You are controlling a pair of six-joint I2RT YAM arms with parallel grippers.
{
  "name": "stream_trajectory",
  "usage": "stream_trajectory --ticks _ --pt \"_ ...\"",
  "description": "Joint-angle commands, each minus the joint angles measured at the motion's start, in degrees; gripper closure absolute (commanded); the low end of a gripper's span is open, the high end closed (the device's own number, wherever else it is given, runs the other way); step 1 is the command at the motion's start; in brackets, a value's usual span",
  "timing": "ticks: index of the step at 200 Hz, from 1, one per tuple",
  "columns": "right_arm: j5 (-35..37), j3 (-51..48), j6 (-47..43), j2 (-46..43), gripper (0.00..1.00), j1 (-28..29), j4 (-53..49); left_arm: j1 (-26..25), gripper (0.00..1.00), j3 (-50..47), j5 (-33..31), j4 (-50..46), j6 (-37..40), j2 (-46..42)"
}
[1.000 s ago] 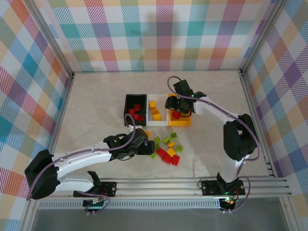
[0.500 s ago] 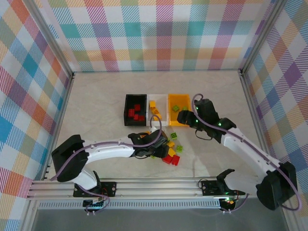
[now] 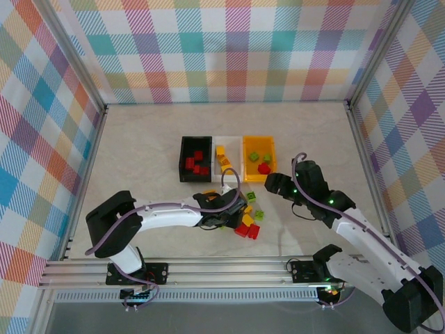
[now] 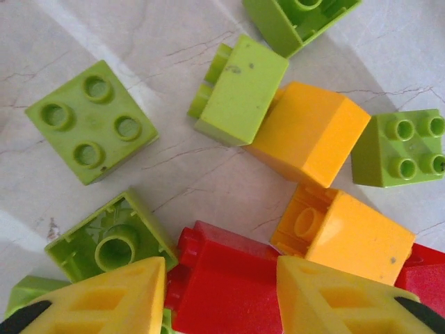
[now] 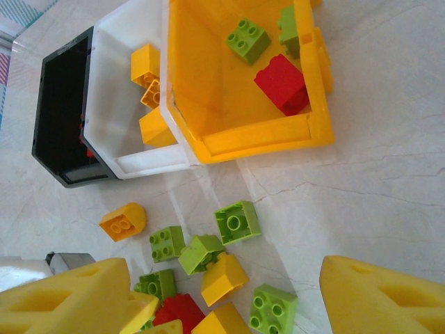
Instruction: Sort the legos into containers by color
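Reaching low into the loose legos with the left gripper
Straddling a red brick between the fingers, clamp unclear; holding the right gripper spread wide, orange-yellow bin ahead

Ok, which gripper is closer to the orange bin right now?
Right. The right gripper hovers just off the near edge of the orange bin, jaws apart. The left gripper is farther away, low over the loose legos nearer the arm bases.

- White links with black joints on left arm and right arm.
- Thin purple cables looped along both.
- Yellow wedge-shaped fingers, black at the base.
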Motion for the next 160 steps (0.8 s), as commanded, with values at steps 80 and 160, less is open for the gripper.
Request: stream_trajectory --ticks 80,160 --pt "0.6 -3.23 1.56 -4.49 0.27 0.37 -1.57 -1.64 0.33 -1.45 -4.11 -12.12 0.28 -12.0" --pt "1.63 -4.0 1.78 -6.92 0.27 0.37 -2.77 -3.02 0.22 -0.19 -5.57 -10.3 1.77 -4.09"
